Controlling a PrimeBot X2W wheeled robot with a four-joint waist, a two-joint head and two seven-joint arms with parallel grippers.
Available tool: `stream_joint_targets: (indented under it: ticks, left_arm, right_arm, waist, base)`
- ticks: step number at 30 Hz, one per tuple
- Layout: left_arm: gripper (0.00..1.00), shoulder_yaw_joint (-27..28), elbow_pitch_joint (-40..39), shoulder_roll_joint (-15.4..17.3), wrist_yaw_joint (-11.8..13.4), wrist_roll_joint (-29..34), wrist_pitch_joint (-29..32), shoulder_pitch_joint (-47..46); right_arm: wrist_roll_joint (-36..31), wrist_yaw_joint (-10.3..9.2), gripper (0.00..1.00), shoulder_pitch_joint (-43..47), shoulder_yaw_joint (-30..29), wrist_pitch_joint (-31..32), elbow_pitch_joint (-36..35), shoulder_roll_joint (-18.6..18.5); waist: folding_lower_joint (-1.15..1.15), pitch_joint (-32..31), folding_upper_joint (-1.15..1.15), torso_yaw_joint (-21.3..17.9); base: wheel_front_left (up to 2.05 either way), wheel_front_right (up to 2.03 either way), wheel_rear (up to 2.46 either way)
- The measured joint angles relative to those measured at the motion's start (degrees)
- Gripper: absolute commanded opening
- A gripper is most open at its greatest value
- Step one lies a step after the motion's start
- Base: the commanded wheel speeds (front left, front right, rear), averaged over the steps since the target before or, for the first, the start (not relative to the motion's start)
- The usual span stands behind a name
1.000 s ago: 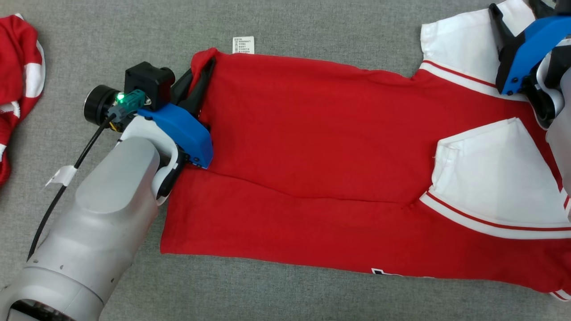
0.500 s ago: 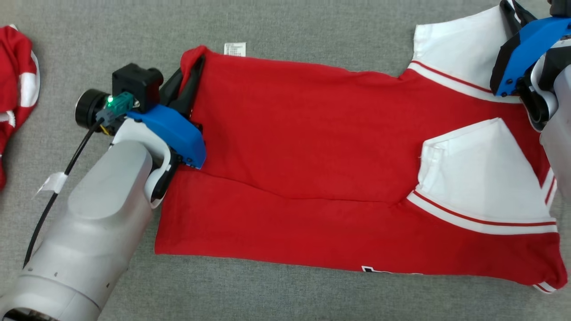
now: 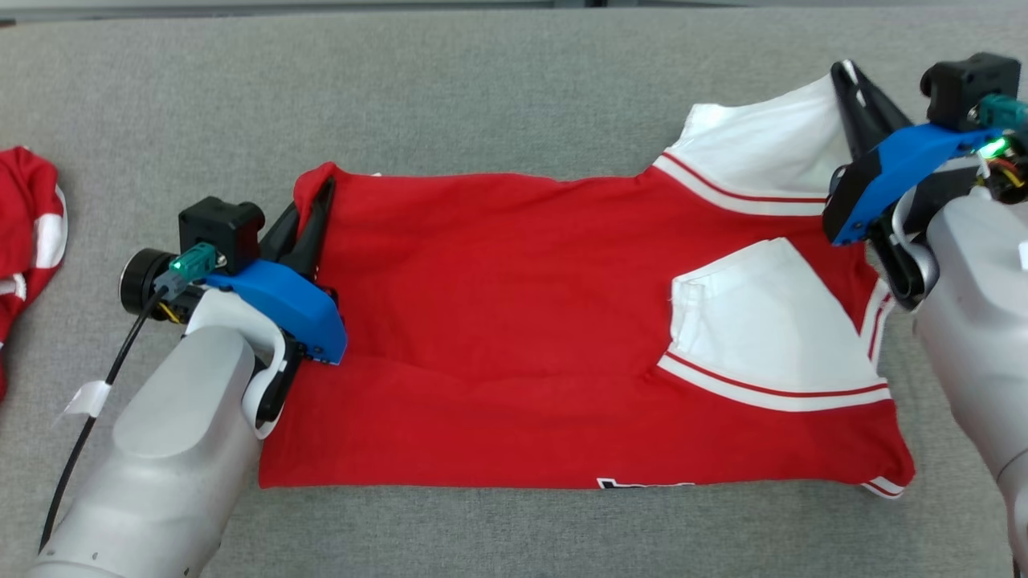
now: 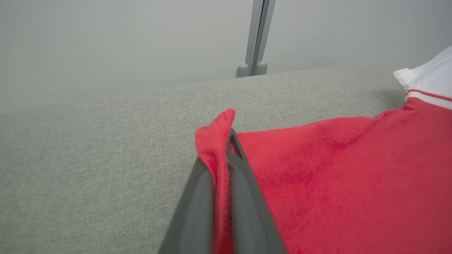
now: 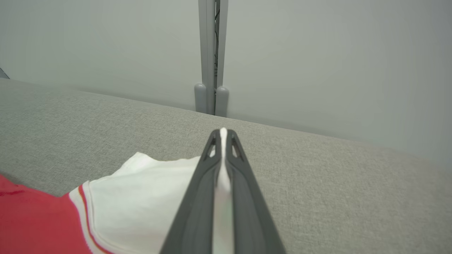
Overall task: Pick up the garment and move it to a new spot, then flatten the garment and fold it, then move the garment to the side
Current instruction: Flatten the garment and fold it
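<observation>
A red garment [image 3: 514,321] with white sleeves lies spread on the grey surface, its far edge held up by my grippers. My left gripper [image 3: 321,189] is shut on the red far-left corner [image 4: 217,141], which pokes up between the fingers. My right gripper [image 3: 843,72] is shut on the edge of the white sleeve [image 3: 771,148] at the far right; white cloth shows between its fingers [image 5: 223,169]. A second white sleeve [image 3: 763,313] lies folded over the red body.
Another red and white garment [image 3: 28,233] lies bunched at the left edge. The grey padded surface [image 3: 514,88] ends at a pale wall with a grey post [image 5: 211,53] behind it.
Both grippers have lifted the garment's far edge. The head camera has also shifted; the white label that lay beyond the hem is gone from sight.
</observation>
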Motion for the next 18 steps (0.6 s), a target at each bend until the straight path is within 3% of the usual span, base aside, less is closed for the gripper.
stream_joint_targets:
  ticks: [7, 13, 18]
  left_arm:
    - [0.0, 3.23, -1.97, 0.27, 0.43, 1.46, 0.0, 3.78]
    - [0.0, 5.9, -3.66, 0.8, 0.52, 2.99, 0.0, 8.44]
    - [0.0, 8.24, -5.38, 0.43, 0.78, 4.46, 0.0, 11.64]
  right_arm:
    - [4.26, 0.0, 0.0, 9.17, 1.35, -0.69, -11.43, -1.2]
    - [4.82, 0.0, 0.0, 20.31, -1.82, -0.76, -23.14, -2.25]
    - [4.22, 0.0, 0.0, 28.58, -4.19, -0.75, -28.98, -1.97]
  waist:
    - [0.0, -3.66, 0.0, -1.67]
    - [-0.01, -5.77, 0.0, -2.65]
    - [0.0, -6.92, 0.0, -3.42]
  base:
    - [0.0, 0.0, 0.0]
    - [0.0, 0.0, 0.0]
    - [0.0, 0.0, 0.0]
